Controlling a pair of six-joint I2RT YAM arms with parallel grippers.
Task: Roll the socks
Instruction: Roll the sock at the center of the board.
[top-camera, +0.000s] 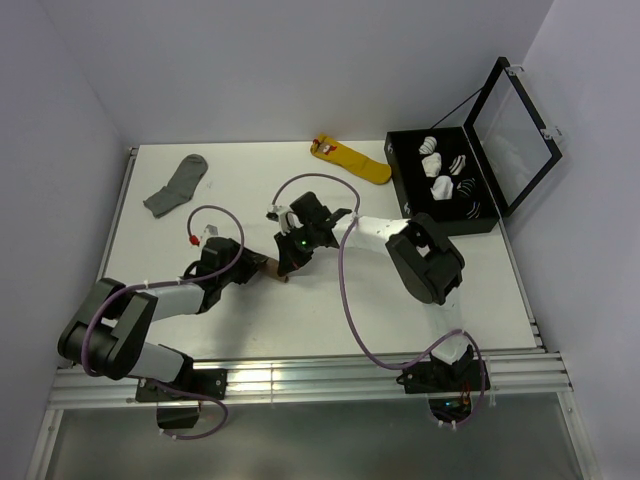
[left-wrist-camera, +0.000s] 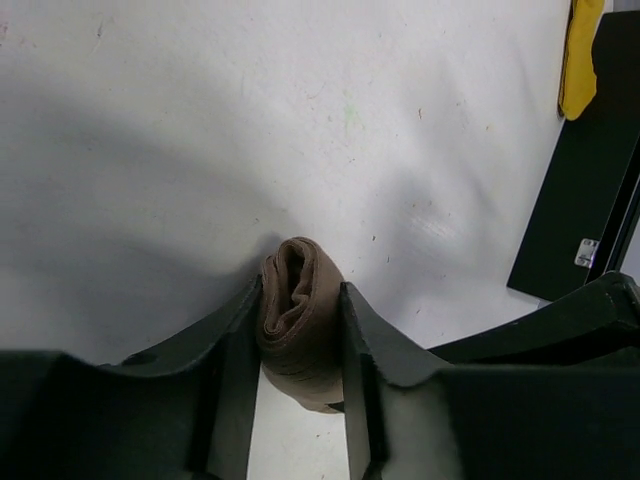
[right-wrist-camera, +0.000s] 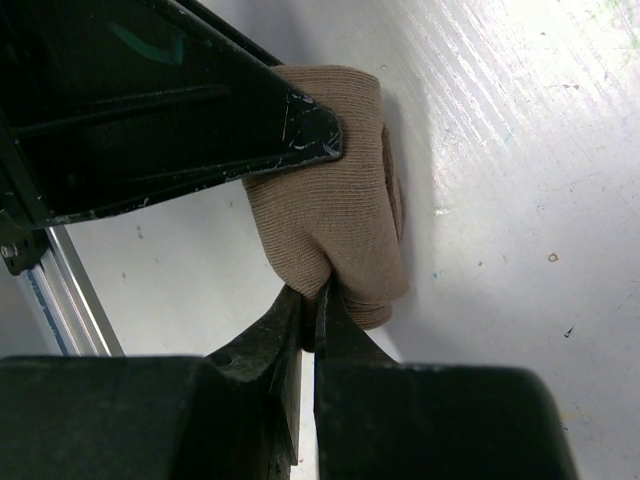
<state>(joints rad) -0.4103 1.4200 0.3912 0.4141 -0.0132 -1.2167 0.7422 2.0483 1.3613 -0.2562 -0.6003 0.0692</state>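
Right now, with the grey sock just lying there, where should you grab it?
Pinch the grey sock near its middle bend. Come straight down from above, with the fingers across its narrow width. It lies flat and limp on the table, so there's no raised edge to slide under from the side. A pinch from the top would probably gather a fold best.

From above, the tan sock (top-camera: 274, 268) is almost wholly hidden under the left gripper (top-camera: 258, 268) and the right gripper (top-camera: 287, 262); only a sliver shows. No view lets its cuff be told. The left wrist view cuts off the yellow sock (left-wrist-camera: 581, 55) at the top edge and the black case (left-wrist-camera: 585, 190) at the right edge. The white items (top-camera: 440, 175) inside the case are too small to identify.
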